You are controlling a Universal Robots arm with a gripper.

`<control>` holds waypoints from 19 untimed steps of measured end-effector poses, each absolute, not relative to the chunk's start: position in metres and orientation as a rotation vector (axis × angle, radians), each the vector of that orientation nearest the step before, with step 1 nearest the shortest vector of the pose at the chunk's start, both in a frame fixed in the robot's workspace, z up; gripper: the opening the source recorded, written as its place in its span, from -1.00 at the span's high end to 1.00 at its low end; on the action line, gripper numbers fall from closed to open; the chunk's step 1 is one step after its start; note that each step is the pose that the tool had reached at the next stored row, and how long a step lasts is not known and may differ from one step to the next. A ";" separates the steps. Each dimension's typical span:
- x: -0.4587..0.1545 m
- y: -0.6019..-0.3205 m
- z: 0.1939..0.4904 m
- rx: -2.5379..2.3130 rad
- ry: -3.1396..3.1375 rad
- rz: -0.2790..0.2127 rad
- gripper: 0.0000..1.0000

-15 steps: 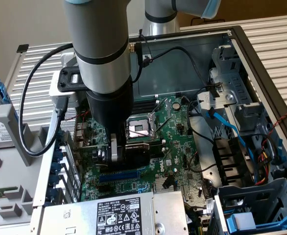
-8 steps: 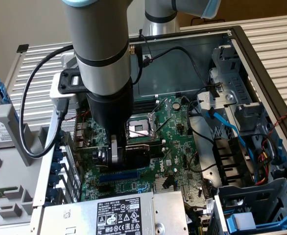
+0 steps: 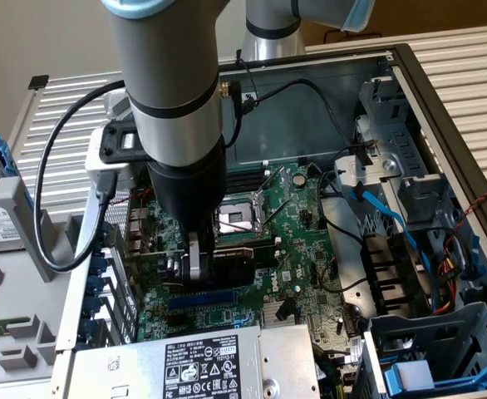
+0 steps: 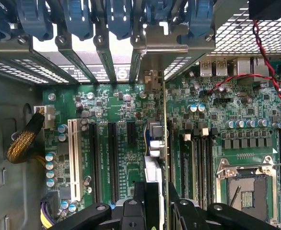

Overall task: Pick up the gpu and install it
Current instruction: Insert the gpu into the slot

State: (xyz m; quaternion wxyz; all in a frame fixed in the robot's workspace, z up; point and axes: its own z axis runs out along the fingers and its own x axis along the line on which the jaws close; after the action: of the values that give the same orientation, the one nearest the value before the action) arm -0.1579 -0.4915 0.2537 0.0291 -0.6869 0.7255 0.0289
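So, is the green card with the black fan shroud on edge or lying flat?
On edge: the gpu stands edge-down in the gripper.

You are looking at a green motherboard [image 3: 297, 237] that is carrying a black graphics card [image 3: 235, 266], blue clips [image 4: 78, 19], a white slot [image 4: 74, 158], red wires [image 4: 270, 52], a yellow braided cable [image 4: 23, 143] and a light-blue cable [image 3: 376, 201].

Pale slatted table [image 3: 476, 54], perhaps metal, bears the open computer case [image 3: 293, 133].
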 end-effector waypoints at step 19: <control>-0.158 -0.493 0.253 -2.107 2.249 0.089 0.44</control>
State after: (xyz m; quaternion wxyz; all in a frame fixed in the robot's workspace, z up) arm -0.1579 -0.4933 0.2534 0.0292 -0.6830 0.7292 0.0287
